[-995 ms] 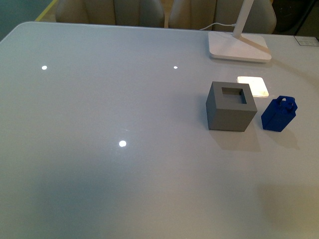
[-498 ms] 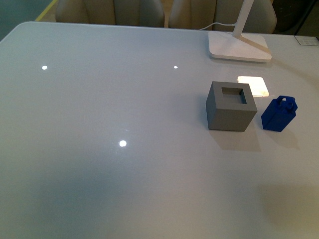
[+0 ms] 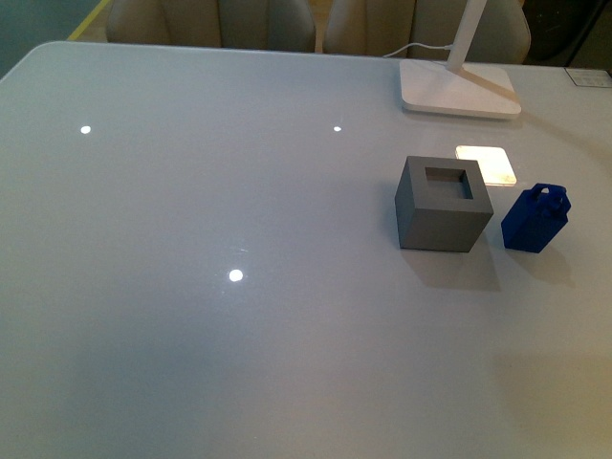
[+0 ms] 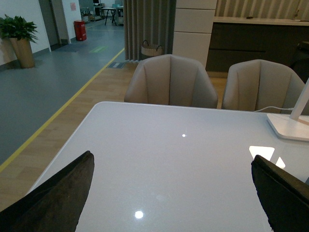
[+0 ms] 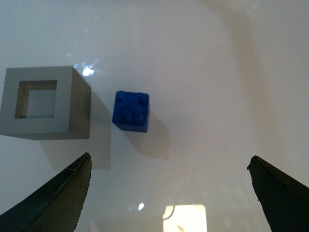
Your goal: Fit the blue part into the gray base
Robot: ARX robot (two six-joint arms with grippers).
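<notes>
Nearby, white lamp [image 3: 460, 94] beyond gray base [image 3: 443, 208], blue part [image 3: 535, 221].

The ARX robot's left gripper [image 4: 171, 159] shows as a pair of matte, charcoal-black fingers [image 4: 53, 198] with a faint brownish cast and a soft, slightly grainy surface. Each is broad in body and tapers to a blunt, rounded wedge. The right gripper [image 5: 169, 157] has matching dark fingers [image 5: 50, 200], greyish-olive where light catches them, with smooth straight edges narrowing to sharper tips. Nothing else of either arm appears in the wrist views.
</notes>
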